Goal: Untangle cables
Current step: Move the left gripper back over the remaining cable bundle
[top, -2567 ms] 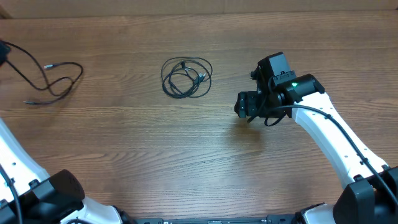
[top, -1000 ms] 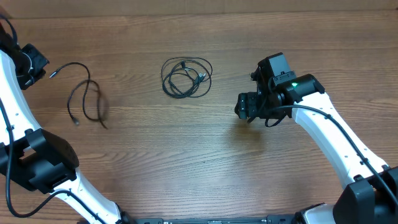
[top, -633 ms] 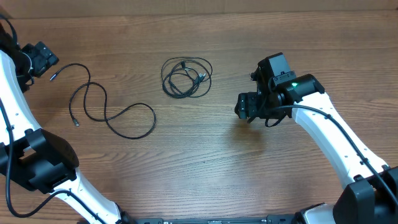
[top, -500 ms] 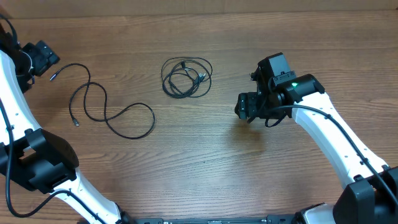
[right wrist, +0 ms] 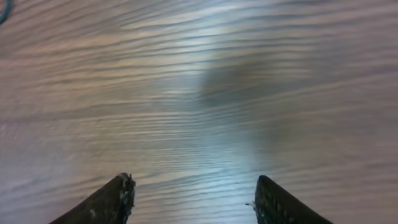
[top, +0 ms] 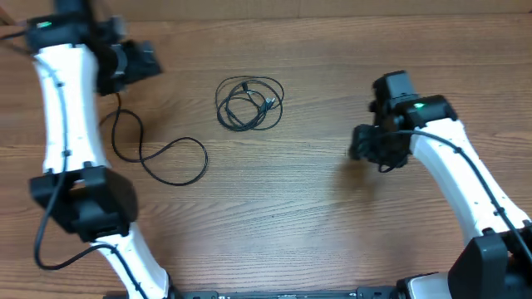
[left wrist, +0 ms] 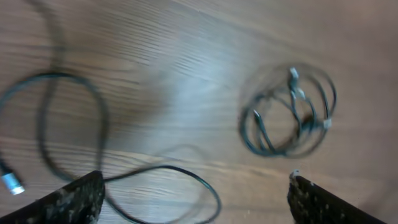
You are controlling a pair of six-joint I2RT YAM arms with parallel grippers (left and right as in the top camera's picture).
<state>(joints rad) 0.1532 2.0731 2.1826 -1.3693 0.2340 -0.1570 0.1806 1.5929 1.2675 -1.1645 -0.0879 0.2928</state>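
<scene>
Roughly halfway, I'd say: one loose cable (top: 166, 158) lies spread out toward the surface's left edge, while the coiled bundle (top: 249, 103) near the far edge needs untangling. Left hand (left wrist: 196, 193) is wide open and empty; right hand (right wrist: 196, 199) is parted, also empty.

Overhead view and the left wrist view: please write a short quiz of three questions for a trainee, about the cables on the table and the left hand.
1. True or false: the coiled bundle touches the loose cable.
2. What does the left hand hold? A: a plug. B: nothing, its jaws are open. C: the coiled bundle.
3. On which side of the coiled bundle, the robot's left or its right, does the loose cable lie?

Key: 1 false, they lie apart on the wood. 2 B. 3 left.
</scene>
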